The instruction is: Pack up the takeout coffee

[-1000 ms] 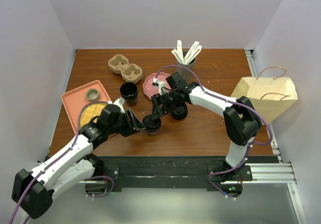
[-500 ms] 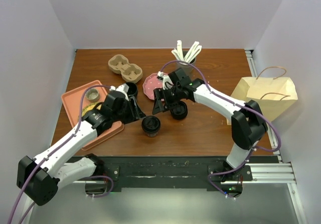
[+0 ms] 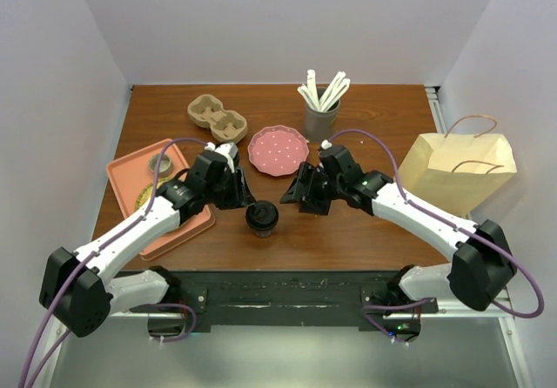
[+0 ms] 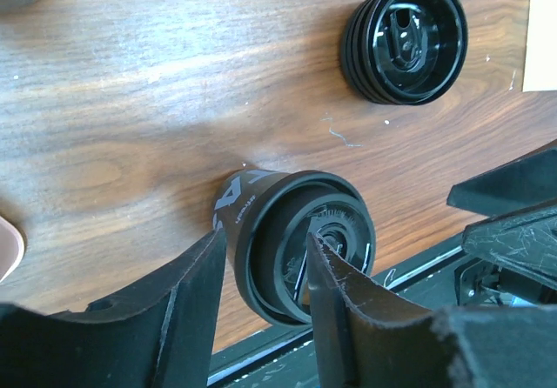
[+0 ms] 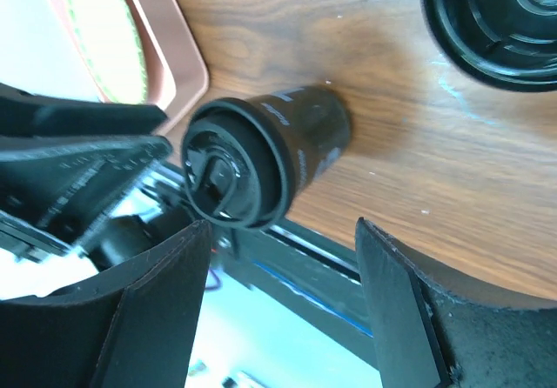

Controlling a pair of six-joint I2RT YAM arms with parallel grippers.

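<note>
A lidded black cup (image 3: 261,218) is seen upright on the tabletop (image 3: 357,231). The left gripper (image 3: 245,198) and right gripper (image 3: 292,198) are positioned near it, both open, nothing gripped.

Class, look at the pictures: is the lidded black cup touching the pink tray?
Apart. The top view shows bare wood between the lidded black cup and the pink tray; the right wrist view shows the same gap.

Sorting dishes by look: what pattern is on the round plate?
The plate is pink with white dots; top view.
</note>
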